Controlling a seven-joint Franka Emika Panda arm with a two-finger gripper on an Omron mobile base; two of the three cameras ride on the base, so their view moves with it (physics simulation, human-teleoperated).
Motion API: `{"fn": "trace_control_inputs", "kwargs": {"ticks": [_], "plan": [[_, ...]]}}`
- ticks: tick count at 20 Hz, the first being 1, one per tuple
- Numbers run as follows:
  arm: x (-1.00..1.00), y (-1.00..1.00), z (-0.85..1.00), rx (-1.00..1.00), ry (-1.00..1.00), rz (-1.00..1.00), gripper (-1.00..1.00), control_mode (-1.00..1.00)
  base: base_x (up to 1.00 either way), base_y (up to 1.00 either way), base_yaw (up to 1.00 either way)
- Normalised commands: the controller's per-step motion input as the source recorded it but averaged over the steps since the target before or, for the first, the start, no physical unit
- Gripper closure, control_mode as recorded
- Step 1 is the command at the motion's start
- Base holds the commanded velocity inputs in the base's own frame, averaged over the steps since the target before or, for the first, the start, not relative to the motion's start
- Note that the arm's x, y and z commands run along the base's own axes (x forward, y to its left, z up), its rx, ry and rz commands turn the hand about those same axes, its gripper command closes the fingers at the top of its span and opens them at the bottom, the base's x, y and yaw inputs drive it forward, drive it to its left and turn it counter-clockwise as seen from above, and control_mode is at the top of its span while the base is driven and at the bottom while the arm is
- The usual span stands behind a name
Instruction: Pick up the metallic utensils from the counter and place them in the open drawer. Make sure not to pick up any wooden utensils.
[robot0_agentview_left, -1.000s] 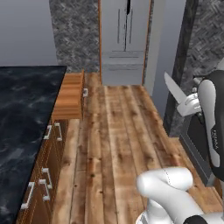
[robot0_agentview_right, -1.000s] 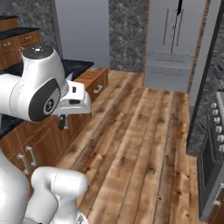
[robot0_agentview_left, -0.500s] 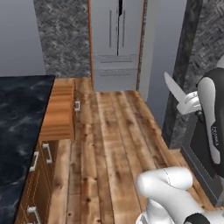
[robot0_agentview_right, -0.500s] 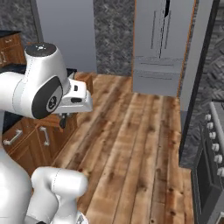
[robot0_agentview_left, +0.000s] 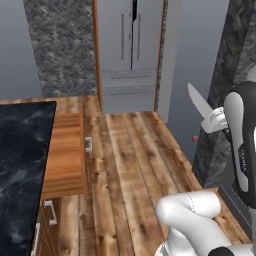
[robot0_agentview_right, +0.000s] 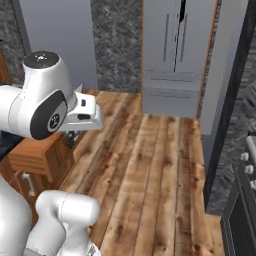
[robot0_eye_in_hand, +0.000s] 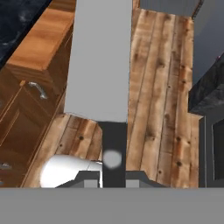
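My gripper (robot0_eye_in_hand: 113, 175) is shut on the knife (robot0_eye_in_hand: 101, 65), whose broad grey blade runs up the hand view from its dark handle. In the left base view the knife (robot0_agentview_left: 199, 103) points up and to the left from the gripper (robot0_agentview_left: 218, 122) at the right edge, high above the floor. The black marble counter (robot0_agentview_left: 20, 150) lies at the left. From its edge juts the open drawer (robot0_agentview_left: 62, 150), reddish-brown wood with a small handle on its front. In the hand view the drawer (robot0_eye_in_hand: 41, 41) sits left of the blade. The right base view shows the white hand, with the gripper (robot0_agentview_right: 71, 138) under it.
Tall grey double doors (robot0_agentview_left: 131, 55) stand at the back beyond the plank floor (robot0_agentview_left: 130, 170). A dark stone wall and an oven front (robot0_agentview_right: 242, 215) line the right side. Cabinet fronts with metal handles (robot0_eye_in_hand: 37, 89) run under the counter.
The whole picture has shifted: the base has moved, so the counter and drawer now sit lower and further left in view. The knife stays gripped the same way.
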Motion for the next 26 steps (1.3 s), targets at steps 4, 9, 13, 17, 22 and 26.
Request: {"fn": "trace_control_inputs", "kwargs": {"ticks": [4,9,13,17,22,26], "plan": [[0.00,0.00,0.00,0.00,0.00,0.00,1.00,1.00,0.77,-0.12,0.12],[0.00,0.00,0.00,0.00,0.00,0.00,1.00,1.00,0.15,0.06,0.09],[0.00,0.00,0.00,0.00,0.00,0.00,1.00,1.00,-0.08,0.11,0.00],[0.00,0.00,0.00,0.00,0.00,0.00,1.00,1.00,-0.03,0.46,-0.09],[0.00,0.00,0.00,0.00,0.00,0.00,1.00,1.00,0.00,0.99,-0.14],[0.00,0.00,0.00,0.00,0.00,0.00,1.00,1.00,0.00,1.00,-0.09]]}}
